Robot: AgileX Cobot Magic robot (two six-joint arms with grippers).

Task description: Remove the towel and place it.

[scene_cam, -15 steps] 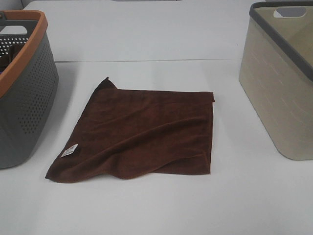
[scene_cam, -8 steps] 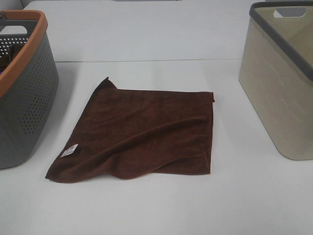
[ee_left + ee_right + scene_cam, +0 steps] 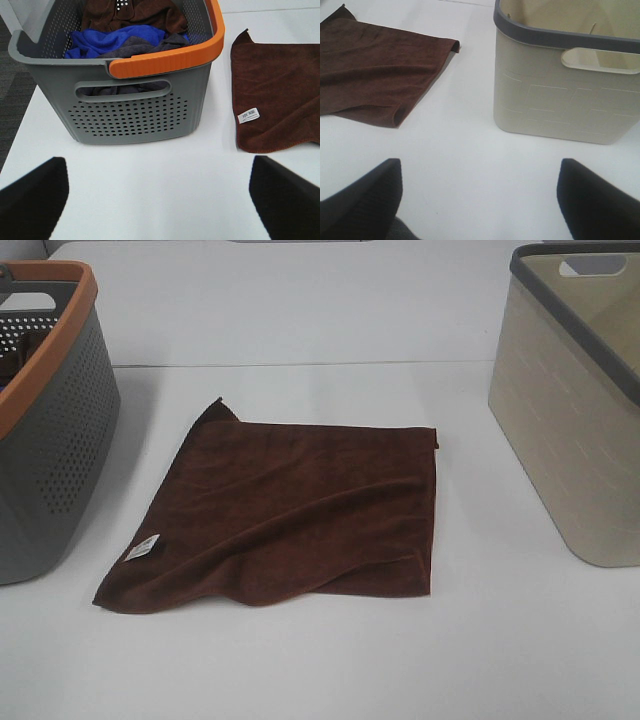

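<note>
The dark reddish-brown towel (image 3: pixel 290 510) lies spread flat on the white table (image 3: pixel 320 670) between the two baskets, its small white label (image 3: pixel 141 549) at the near left corner. It also shows in the left wrist view (image 3: pixel 280 95) and the right wrist view (image 3: pixel 375 75). My left gripper (image 3: pixel 160 200) is open and empty, above the table in front of the grey basket. My right gripper (image 3: pixel 480 200) is open and empty, above the table in front of the beige basket. Neither gripper shows in the exterior high view.
A grey perforated basket with an orange rim (image 3: pixel 45 420) stands left of the towel; the left wrist view shows it (image 3: pixel 135 107) holding blue, grey and brown cloths. A beige basket with a dark grey rim (image 3: pixel 575 430) stands on the right, seen too in the right wrist view (image 3: pixel 565 90).
</note>
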